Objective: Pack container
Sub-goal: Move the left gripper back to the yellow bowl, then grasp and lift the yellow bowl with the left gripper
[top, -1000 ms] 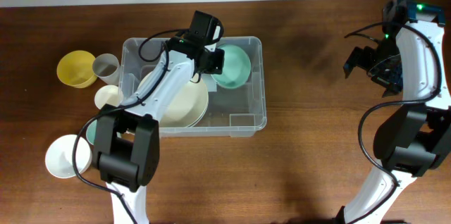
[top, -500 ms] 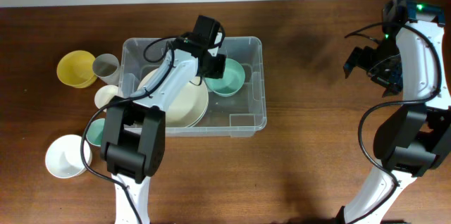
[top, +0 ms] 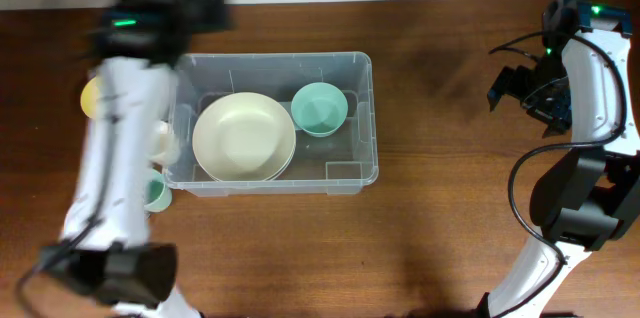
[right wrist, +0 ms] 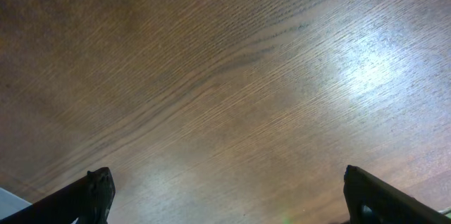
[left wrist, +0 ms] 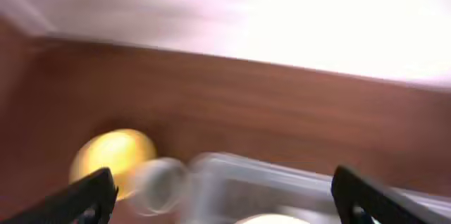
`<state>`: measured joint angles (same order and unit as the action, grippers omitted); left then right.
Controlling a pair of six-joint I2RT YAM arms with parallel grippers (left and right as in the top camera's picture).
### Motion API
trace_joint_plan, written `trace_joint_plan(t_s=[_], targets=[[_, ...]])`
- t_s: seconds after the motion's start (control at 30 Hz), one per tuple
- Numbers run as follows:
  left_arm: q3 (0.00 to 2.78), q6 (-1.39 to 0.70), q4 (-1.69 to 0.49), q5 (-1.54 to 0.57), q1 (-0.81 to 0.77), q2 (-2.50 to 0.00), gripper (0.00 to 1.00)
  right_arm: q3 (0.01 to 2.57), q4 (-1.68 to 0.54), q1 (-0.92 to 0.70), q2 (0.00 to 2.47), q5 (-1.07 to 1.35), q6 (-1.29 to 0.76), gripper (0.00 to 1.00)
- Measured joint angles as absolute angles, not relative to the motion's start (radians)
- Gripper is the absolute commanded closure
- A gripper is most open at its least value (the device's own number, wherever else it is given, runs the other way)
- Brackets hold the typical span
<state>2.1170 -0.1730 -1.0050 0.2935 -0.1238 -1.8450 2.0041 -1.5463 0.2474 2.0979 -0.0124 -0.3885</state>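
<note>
The container (top: 352,148), a large clear bin, sits left of the table's middle. Inside it lie a big cream bowl (top: 244,138) and a teal bowl (top: 320,108), side by side. My left arm is a blur over the container's back left corner, with its gripper (top: 205,3) high near the wall. In the left wrist view that gripper (left wrist: 225,203) stands open and empty above a yellow bowl (left wrist: 113,157), a grey cup (left wrist: 161,182) and the container's edge (left wrist: 282,178). My right gripper (top: 510,86) hangs open at the far right, and in its own view (right wrist: 236,203) only bare wood shows.
Left of the container, partly behind the blurred arm, are the yellow bowl (top: 90,98), a small cream cup (top: 160,143) and a teal cup (top: 156,195). The white wall runs along the table's back edge.
The left gripper opened and let go of the teal bowl, which now rests in the container. The left arm swung up and away to the back left. The right arm has not moved.
</note>
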Motion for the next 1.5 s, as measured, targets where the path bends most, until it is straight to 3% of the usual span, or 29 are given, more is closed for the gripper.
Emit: trace_joint_plan(t_s=[0.13, 0.37, 0.7, 1.03, 1.13, 1.2, 1.33, 1.5], targets=[[2.130, -0.252, -1.096, 0.323, 0.130, -1.821, 0.01, 2.004, -1.546, 0.247, 2.098, -0.012, -0.389, 0.01], [2.121, -0.289, -1.105, 0.163, 0.374, -2.052, 0.01, 2.004, -1.546, 0.247, 2.098, -0.012, -0.389, 0.01], [2.115, -0.329, -1.137, 0.101, 0.413, -2.317, 0.01, 2.004, -1.546, 0.247, 2.098, -0.012, -0.388, 0.01], [2.115, -0.373, -1.142, 0.101, 0.416, -2.386, 0.01, 2.004, -1.546, 0.247, 2.098, -0.012, -0.388, 0.01], [2.115, -0.390, -1.142, 0.101, 0.417, -2.416, 0.05, 2.004, -1.546, 0.247, 2.098, -0.012, -0.389, 0.01], [2.115, -0.394, -1.142, 0.101, 0.418, -2.430, 0.11, 2.004, -1.546, 0.247, 2.098, -0.012, -0.389, 0.01], [2.115, -0.406, -1.143, 0.100, 0.418, -2.443, 0.38, 2.004, -1.546, 0.247, 2.098, -0.012, -0.389, 0.01], [2.115, -0.406, -1.140, 0.100, 0.421, -2.445, 0.92, 2.004, -1.546, 0.247, 2.098, -0.012, -0.389, 0.01]])
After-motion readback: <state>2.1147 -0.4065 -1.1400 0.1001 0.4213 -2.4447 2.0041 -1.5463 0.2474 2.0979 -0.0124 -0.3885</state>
